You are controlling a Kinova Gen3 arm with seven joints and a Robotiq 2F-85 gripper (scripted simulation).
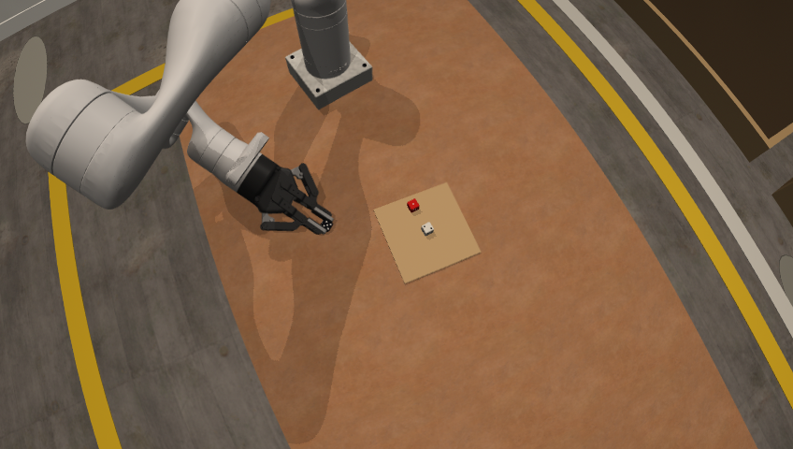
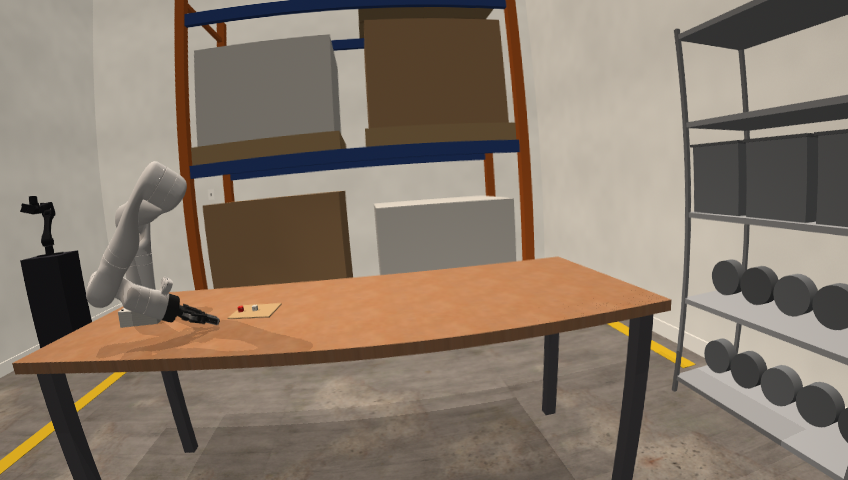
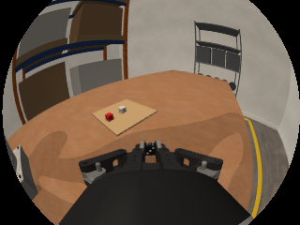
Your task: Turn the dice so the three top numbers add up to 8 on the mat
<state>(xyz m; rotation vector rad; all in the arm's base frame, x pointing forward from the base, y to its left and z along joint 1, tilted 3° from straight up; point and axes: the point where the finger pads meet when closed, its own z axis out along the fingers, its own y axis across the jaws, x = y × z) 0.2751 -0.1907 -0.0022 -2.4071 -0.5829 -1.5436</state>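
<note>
The black two-finger gripper (image 1: 325,224) on the pale grey arm has its jaws pinched narrow on a small black die with white pips (image 1: 327,224), held low over the brown wooden surface (image 1: 500,333). From the top view the die sits at about nine o'clock from the thin square tan mat (image 1: 445,261), near it but clearly off it. Whether the die touches the surface or hangs just above it is hard to tell from any view.

On the mat lie two more dice, apart from each other: a small red die (image 1: 412,205) near the mat's twelve o'clock edge, and a small white die (image 1: 427,228) at about five o'clock from the red one, close to the mat's middle. Their top faces are too small to read. The arm's grey square base plate (image 1: 311,92) stands at roughly eleven o'clock from the mat.
</note>
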